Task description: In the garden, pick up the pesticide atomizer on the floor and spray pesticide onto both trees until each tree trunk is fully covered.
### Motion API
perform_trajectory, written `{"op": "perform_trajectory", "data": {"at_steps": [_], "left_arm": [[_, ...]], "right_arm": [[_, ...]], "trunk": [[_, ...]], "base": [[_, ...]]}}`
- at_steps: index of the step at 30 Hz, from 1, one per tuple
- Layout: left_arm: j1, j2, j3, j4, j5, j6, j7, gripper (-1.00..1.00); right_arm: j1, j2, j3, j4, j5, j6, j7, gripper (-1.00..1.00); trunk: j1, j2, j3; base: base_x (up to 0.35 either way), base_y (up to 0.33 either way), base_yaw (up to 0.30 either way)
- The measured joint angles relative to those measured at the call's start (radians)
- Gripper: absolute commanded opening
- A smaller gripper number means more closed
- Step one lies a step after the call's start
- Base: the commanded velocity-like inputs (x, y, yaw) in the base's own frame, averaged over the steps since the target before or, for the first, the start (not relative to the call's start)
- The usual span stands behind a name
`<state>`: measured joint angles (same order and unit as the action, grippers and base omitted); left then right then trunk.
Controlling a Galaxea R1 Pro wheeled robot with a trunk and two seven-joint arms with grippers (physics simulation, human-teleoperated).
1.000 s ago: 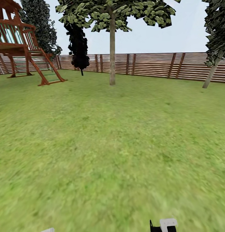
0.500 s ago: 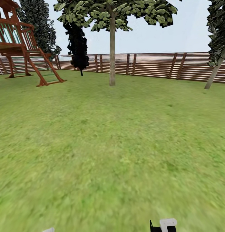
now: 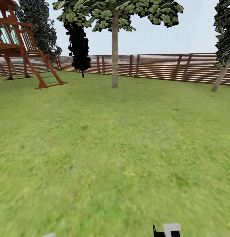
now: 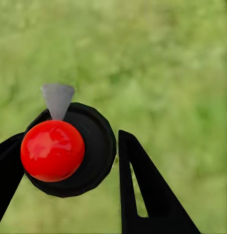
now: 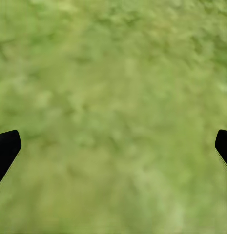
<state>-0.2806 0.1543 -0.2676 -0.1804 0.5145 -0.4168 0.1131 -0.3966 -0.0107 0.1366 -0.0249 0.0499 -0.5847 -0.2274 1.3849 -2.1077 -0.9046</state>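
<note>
In the left wrist view, my left gripper (image 4: pixel 69 137) is shut on the pesticide atomizer (image 4: pixel 96 146), seen from above as a round black body with a red ball top and a grey nozzle. Grass lies below it. My right gripper (image 5: pixel 113 151) is open, its black fingertips (image 5: pixel 6 148) wide apart over bare grass. In the head view, one tree stands straight ahead across the lawn, its pale trunk (image 3: pixel 114 56) upright before the fence. A second tree is at the far right with a leaning trunk (image 3: pixel 221 77).
A red-brown slatted fence (image 3: pixel 154 67) closes the far side of the lawn (image 3: pixel 115 148). A wooden play tower with a ladder (image 3: pixel 22 49) stands at the far left. A narrow black cypress (image 3: pixel 78 46) rises beside the middle tree.
The whole head view has shifted slightly: the play tower slid left, the right tree slid right and the middle tree's base sits a little lower. The camera has moved forward.
</note>
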Motion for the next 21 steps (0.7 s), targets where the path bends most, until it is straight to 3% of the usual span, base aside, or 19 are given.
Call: {"op": "perform_trajectory", "data": {"at_steps": [21], "left_arm": [[0.000, 0.001, 0.001, -0.001, 0.000, 0.000, 0.000, -1.00]], "right_arm": [[0.000, 0.000, 0.000, 0.000, 0.000, 0.000, 0.000, 1.00]], "trunk": [[0.000, 0.000, 0.000]], "base": [[0.339, 0.000, 0.000]]}}
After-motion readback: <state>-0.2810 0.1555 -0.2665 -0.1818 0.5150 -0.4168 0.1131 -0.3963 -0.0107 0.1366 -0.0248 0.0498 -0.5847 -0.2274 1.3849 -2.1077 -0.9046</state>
